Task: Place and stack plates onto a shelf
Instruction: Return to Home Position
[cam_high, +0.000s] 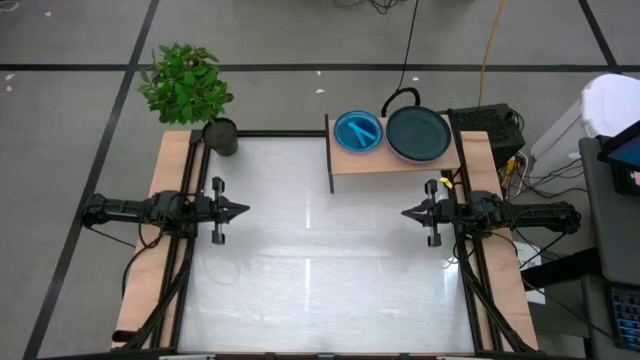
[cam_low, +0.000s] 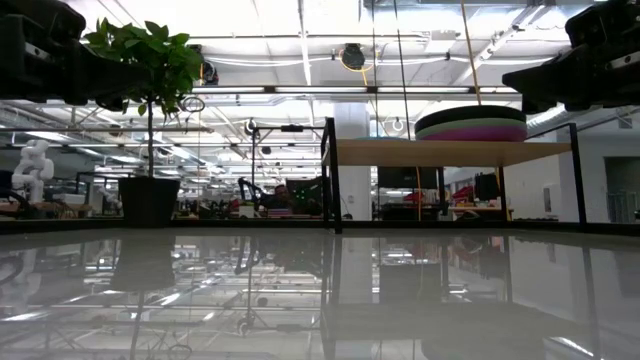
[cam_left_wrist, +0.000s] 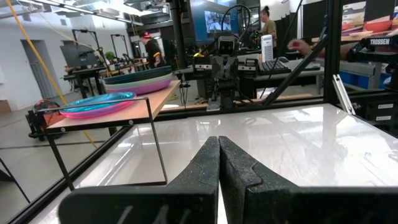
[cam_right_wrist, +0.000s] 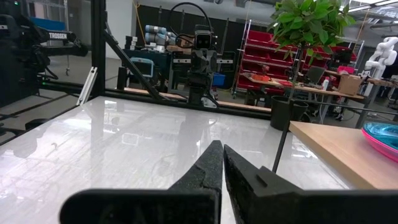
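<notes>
We find the desk (cam_high: 310, 260) open across its whole middle. Along the far edge, the shelf (cam_high: 395, 163), loaded with plates (cam_high: 417, 134), and the pot (cam_high: 221, 136) at the left corner block the way.

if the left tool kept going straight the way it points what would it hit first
Most likely the right tool, which faces the left tool head-on across the table, with nothing showing between them. The shelf sits off to one side of that line.

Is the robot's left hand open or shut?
Shut. The left gripper has its two dark fingers pressed together with no gap, and nothing is held between them.
</notes>
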